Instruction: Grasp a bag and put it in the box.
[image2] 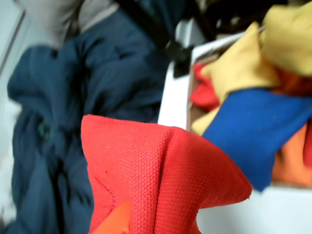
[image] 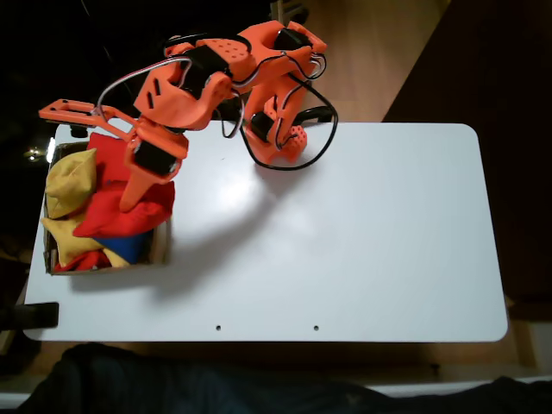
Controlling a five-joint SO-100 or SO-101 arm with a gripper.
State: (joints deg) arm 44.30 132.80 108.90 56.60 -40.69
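- On the floor-level stand, fixed view: white table (image: pixel 345 241), a smooth rectangular top with rounded corners; two small dark holes near its front edge; no writing readable anywhere.
- Dark blue garment (image2: pixel 73 97), soft and creased, lying beyond the table edge in the wrist view; also seen as a dark mass along the bottom of the fixed view.
- Orange arm (image: pixel 259 78), hard moulded plastic with black motors and black cables, based at the table's rear edge and reaching toward the left of the fixed view.
- Cardboard box (image: pixel 162 250), brown, low thin walls, at the table's left end; heaped with beanbags above the rim.
- Red bag (image: pixel 121 216), plump woven fabric with a stitched seam, held in the gripper above the box's right side; coarse weave plain in the wrist view (image2: pixel 161 170), where it fills the lower centre.
- Yellow beanbags (image: pixel 69 181), soft, crumpled, at the box's left side.
- Blue beanbag (image2: pixel 258 126), woven, partly under the red bag.
- Gripper (image: pixel 131 203), orange pointed fingers closed on the red bag, holding it up; an orange fingertip (image2: pixel 117 222) touches the fabric at the lower edge of the wrist view. The jaws are clamped on the bag.
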